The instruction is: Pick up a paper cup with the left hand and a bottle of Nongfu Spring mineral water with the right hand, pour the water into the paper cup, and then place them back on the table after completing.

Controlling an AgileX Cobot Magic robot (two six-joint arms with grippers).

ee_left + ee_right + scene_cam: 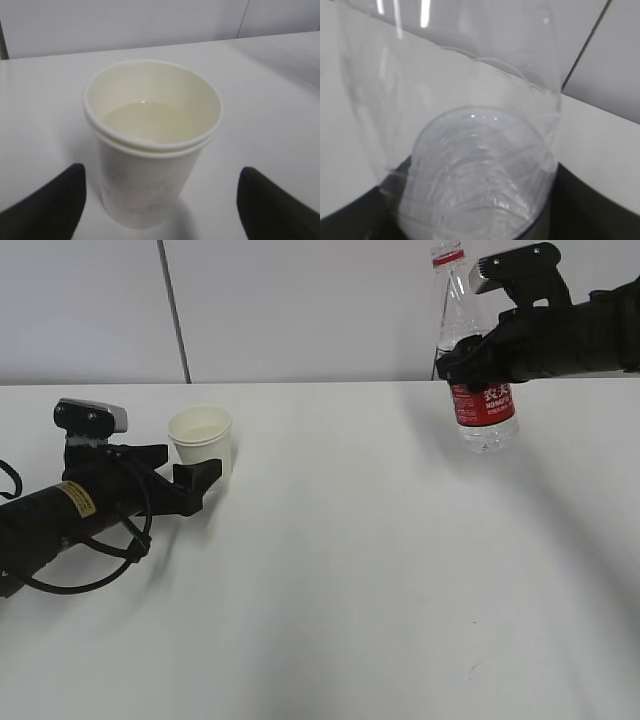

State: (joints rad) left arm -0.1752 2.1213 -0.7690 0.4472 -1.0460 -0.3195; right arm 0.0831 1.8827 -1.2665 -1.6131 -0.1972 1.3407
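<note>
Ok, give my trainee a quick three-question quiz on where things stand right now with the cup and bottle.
1. True or false: the left end effector is clamped on the paper cup.
2. What is the right end effector holding? A) a mug B) the Nongfu Spring bottle C) nothing
3. Fill in: the paper cup stands on the ___ and has liquid in it.

Key:
1. False. The wrist view shows its fingers apart on either side of the cup, not touching it.
2. B, held upright above the table.
3. Table.
</note>
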